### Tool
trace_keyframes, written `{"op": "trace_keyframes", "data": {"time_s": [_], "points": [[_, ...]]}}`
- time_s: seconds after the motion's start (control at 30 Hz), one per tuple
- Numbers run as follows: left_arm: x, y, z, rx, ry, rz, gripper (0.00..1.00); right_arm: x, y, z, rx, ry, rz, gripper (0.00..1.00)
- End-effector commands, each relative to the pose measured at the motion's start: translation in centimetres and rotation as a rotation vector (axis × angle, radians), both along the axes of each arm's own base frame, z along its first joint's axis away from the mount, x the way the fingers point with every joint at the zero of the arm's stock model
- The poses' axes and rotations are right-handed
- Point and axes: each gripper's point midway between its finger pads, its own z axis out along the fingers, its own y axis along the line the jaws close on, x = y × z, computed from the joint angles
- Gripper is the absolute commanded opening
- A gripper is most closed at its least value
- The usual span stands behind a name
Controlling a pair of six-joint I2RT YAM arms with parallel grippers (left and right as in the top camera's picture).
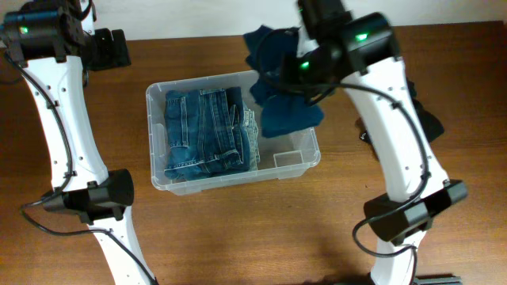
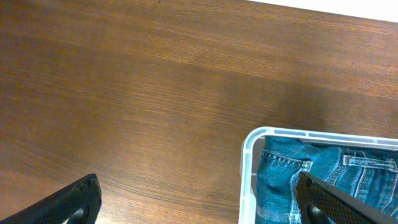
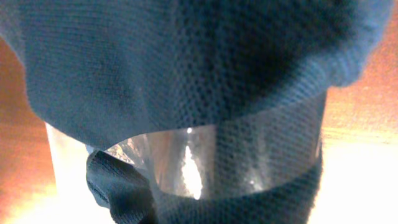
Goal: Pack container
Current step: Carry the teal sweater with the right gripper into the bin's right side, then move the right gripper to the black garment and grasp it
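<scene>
Nearest the robot, the brown wooden tabletop [image 1: 238, 237] carries the bases of both arms, one at each side. Just beyond them, in the middle, sits the container [image 1: 156, 170], a clear rectangular tub with rounded corners, its long side running left to right. Folded blue jeans [image 1: 207, 131] fill its left and middle part, seams and waistband showing. The right part shows the bare base with a pale rectangular label [image 1: 287, 158].

Farther back, a dark blue knitted garment [image 1: 289, 111] hangs over the tub's far right corner, its lower part inside the tub beside the jeans and its upper part bunched past the far rim. The right arm [image 1: 372, 47] reaches over it from the right. The right pincer is buried in the cloth. The right wrist camera sees only knit close up, with a strip of clear tub wall across it, so I cannot tell whether it grips or stands apart.

Farthest off, at the tabletop's far left corner, the left pincer [image 1: 111, 49] hovers well apart from the tub. Its two dark fingers [image 2: 74, 202] are spread wide with nothing between them (only bare wood below), and the tub's corner with jeans lies under its right finger.
</scene>
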Motion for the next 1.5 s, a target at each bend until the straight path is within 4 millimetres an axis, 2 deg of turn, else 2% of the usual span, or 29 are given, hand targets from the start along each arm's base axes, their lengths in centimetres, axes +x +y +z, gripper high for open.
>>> {"op": "trace_keyframes", "data": {"time_s": [0.0, 0.07, 0.1, 0.3, 0.33, 0.37, 0.4, 0.43, 0.53, 0.7, 0.8, 0.83, 0.9, 0.93, 1.0, 1.07, 1.1, 1.13, 1.17, 1.2, 1.3, 1.4, 1.47], "points": [[-0.4, 0.5, 0.5, 0.017, -0.004, -0.005, 0.99, 0.6, -0.7, -1.4, -0.105, -0.029, -0.140, 0.04], [-0.4, 0.4, 0.5, 0.017, -0.004, -0.005, 0.99, 0.5, 0.1, -3.3, -0.117, -0.003, -0.133, 0.04], [-0.4, 0.4, 0.5, 0.017, -0.004, -0.005, 0.99, 0.5, 0.2, -5.1, -0.129, 0.026, -0.137, 0.04], [-0.4, 0.5, 0.5, 0.017, -0.003, -0.005, 0.99, -0.3, 0.0, -10.6, -0.172, 0.118, -0.128, 0.05], [-0.4, 0.5, 0.5, 0.017, -0.004, -0.005, 0.99, -0.4, -0.1, -10.9, -0.176, 0.125, -0.127, 0.11], [-0.4, 0.5, 0.5, 0.017, -0.004, -0.005, 0.99, -0.5, -0.1, -11.1, -0.179, 0.132, -0.126, 0.23], [-0.3, 0.5, 0.5, 0.017, -0.004, -0.005, 0.99, -0.6, -0.2, -11.2, -0.181, 0.135, -0.125, 0.54], [-0.3, 0.5, 0.5, 0.017, -0.004, -0.005, 0.99, -0.6, -0.1, -11.2, -0.179, 0.134, -0.115, 0.65], [-0.3, 0.5, 0.5, 0.017, -0.004, -0.005, 0.99, -0.3, 1.4, -10.9, -0.120, 0.114, -0.016, 0.73], [-0.4, 0.5, 0.5, 0.017, -0.004, -0.005, 0.99, 0.4, 2.1, -9.4, -0.098, 0.061, 0.060, 0.74], [-0.4, 0.5, 0.5, 0.017, -0.004, -0.005, 0.99, 1.3, 0.6, -6.9, -0.117, 0.013, 0.053, 0.73], [-0.4, 0.5, 0.5, 0.017, -0.004, -0.005, 0.99, 2.0, -1.3, -5.0, -0.135, -0.019, 0.033, 0.73], [-0.4, 0.4, 0.4, 0.016, -0.001, -0.005, 0.99, 2.6, -3.4, -3.0, -0.144, -0.053, 0.023, 0.77], [-0.5, 0.4, 0.4, 0.016, 0.005, -0.005, 0.99, 3.2, -6.6, -1.0, -0.158, -0.084, -0.004, 0.82], [-0.6, 0.4, 0.3, 0.015, 0.008, -0.005, 0.99, 3.5, -10.7, 0.2, -0.178, -0.084, -0.090, 0.85], [-0.6, 0.4, 0.3, 0.016, 0.008, -0.005, 0.99, 3.5, -15.5, 0.4, -0.191, -0.056, -0.196, 0.89], [-0.6, 0.4, 0.3, 0.016, 0.007, -0.006, 0.99, 3.2, -18.7, 0.0, -0.193, -0.025, -0.275, 0.91], [-0.6, 0.4, 0.3, 0.016, 0.007, -0.005, 0.99, 2.9, -21.1, -0.5, -0.192, 0.004, -0.337, 0.91], [-0.6, 0.4, 0.3, 0.016, 0.007, -0.006, 0.99, 2.6, -22.6, -0.9, -0.191, 0.024, -0.378, 0.91], [-0.6, 0.4, 0.3, 0.015, 0.008, -0.005, 0.99, 1.9, -25.9, -1.8, -0.189, 0.064, -0.465, 0.91], [-0.6, 0.4, 0.3, 0.016, 0.007, -0.006, 0.99, 0.4, -31.2, -4.6, -0.176, 0.148, -0.614, 0.92], [-0.5, 0.4, 0.4, 0.016, 0.001, -0.005, 0.99, -1.3, -34.4, -9.2, -0.140, 0.250, -0.698, 0.96], [-0.3, 0.4, 0.5, 0.017, -0.007, -0.005, 0.99, -2.3, -35.3, -13.0, -0.098, 0.310, -0.728, 0.97]]}}
